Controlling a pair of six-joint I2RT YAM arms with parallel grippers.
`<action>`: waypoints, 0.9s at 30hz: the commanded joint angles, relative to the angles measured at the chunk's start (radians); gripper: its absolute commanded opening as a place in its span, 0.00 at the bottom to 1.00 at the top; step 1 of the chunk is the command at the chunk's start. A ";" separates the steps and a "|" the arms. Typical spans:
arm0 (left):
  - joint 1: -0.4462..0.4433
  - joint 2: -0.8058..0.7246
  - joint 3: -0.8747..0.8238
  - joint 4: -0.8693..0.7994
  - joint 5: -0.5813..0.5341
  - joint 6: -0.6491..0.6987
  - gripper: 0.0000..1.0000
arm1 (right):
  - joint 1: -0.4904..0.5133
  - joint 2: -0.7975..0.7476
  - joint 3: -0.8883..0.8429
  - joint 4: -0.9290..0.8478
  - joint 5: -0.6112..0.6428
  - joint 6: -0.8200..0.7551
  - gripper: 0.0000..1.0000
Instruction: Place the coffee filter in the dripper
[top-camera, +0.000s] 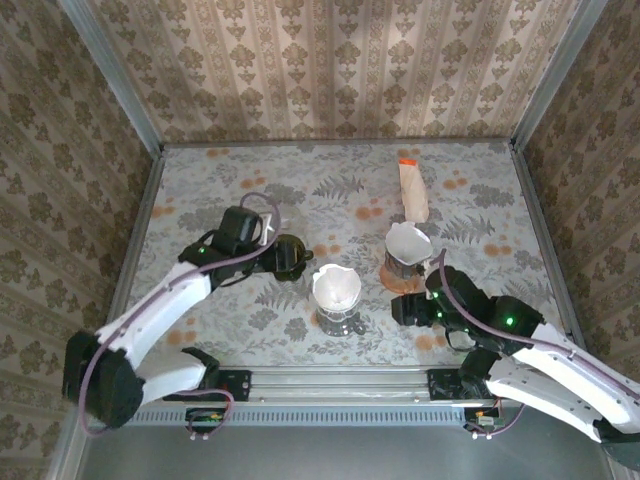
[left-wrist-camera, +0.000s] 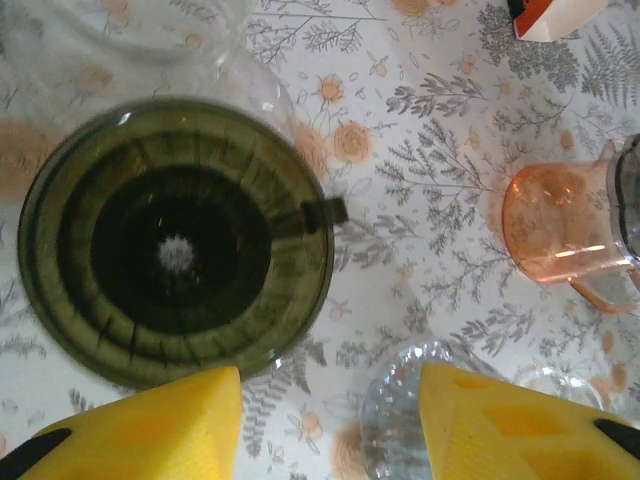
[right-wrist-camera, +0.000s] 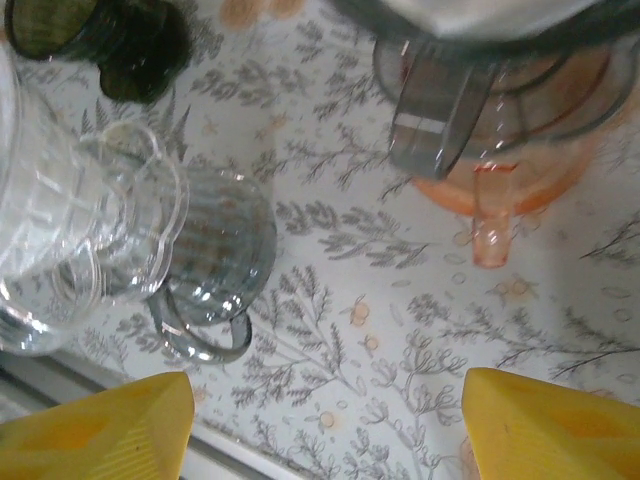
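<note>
Here, both grippers hang over my fern-print tabletop (top-camera: 480, 200), boxed in by damask-papered walls (top-camera: 330, 70).
I see the left gripper (left-wrist-camera: 330, 430) parted, gripping nothing, above the dark green dripper (left-wrist-camera: 175, 245). The right gripper (right-wrist-camera: 330, 430) is wide and bare. A white coffee filter (top-camera: 336, 287) sits in the clear glass dripper (top-camera: 340, 320).

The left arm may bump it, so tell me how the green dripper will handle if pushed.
The green dripper looks rigid and translucent, probably glass or plastic, so it should slide, not flex. It is empty, so likely light and easily shoved. Its small side handle could make it swivel.
</note>
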 joint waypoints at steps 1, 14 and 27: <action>-0.048 -0.123 -0.058 0.043 -0.021 -0.096 0.52 | 0.062 -0.044 -0.063 0.046 -0.027 0.071 0.70; -0.274 -0.257 -0.357 0.170 0.090 -0.254 0.41 | 0.349 -0.019 -0.265 0.214 0.085 0.225 0.61; -0.401 0.013 -0.472 0.537 0.236 -0.342 0.28 | 0.368 0.045 -0.305 0.326 0.036 0.177 0.52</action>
